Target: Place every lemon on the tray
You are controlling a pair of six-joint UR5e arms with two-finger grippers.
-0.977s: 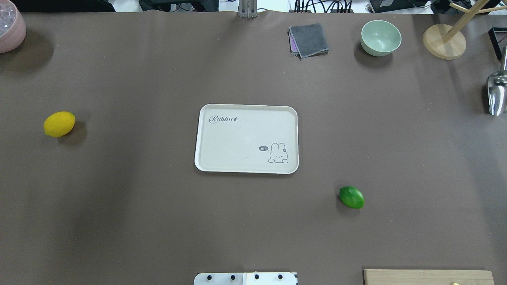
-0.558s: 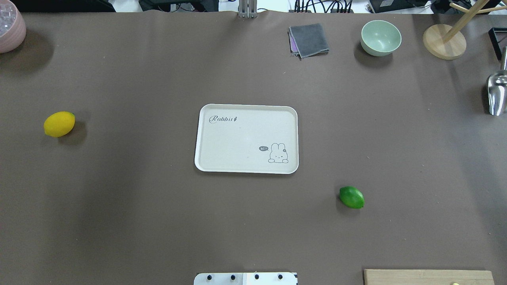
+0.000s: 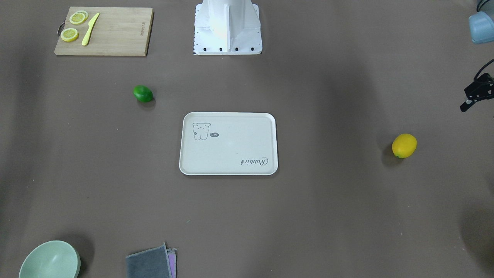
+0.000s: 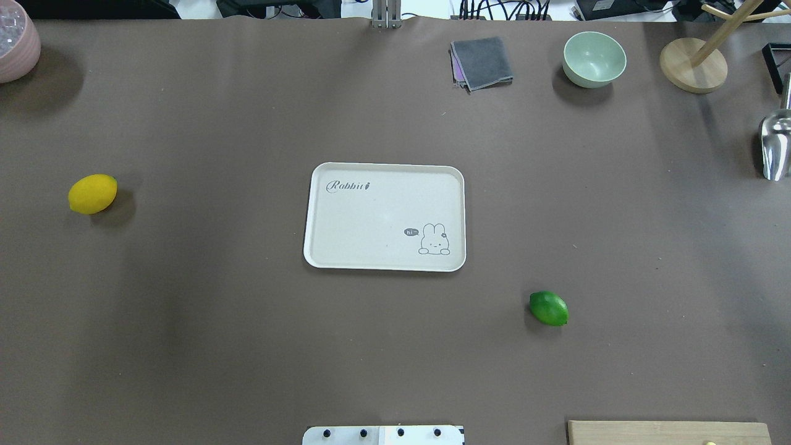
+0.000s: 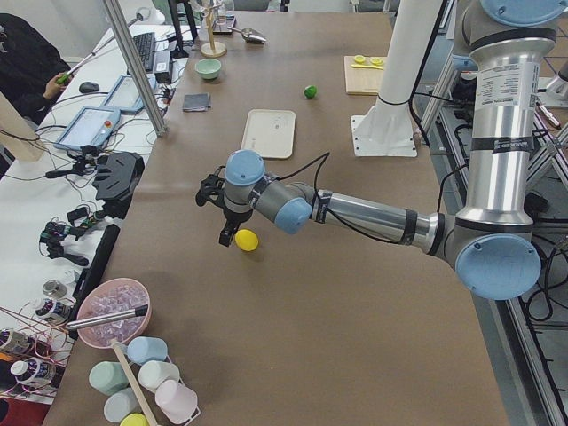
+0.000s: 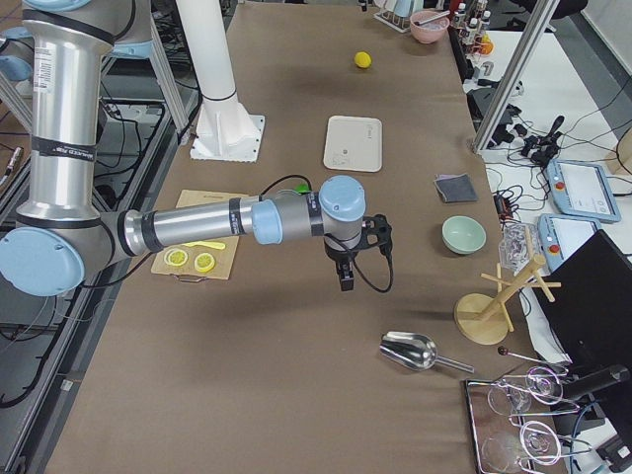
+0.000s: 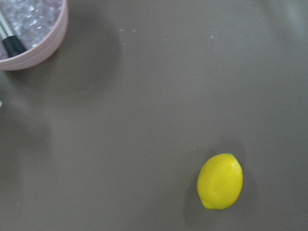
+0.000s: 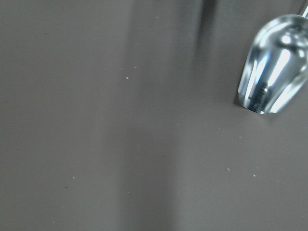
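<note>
The yellow lemon [image 4: 92,194] lies on the brown table at the far left, also in the left wrist view [image 7: 220,181]. The green lemon [image 4: 549,308] lies right of and nearer than the cream tray [image 4: 371,210], which sits mid-table with nothing on it. My left gripper [image 5: 226,232] hovers close above the yellow lemon [image 5: 247,240]; only part of it shows at the front view's edge [image 3: 465,106], and I cannot tell if it is open. My right gripper [image 6: 345,279] hangs over bare table, far from both lemons; I cannot tell its state.
A pink bowl of ice [image 4: 15,43] stands far left. A grey cloth [image 4: 482,62], green bowl [image 4: 594,59] and wooden stand [image 4: 692,65] line the far edge. A metal scoop [image 8: 274,72] lies at right. A cutting board [image 3: 115,31] with slices stands near the base.
</note>
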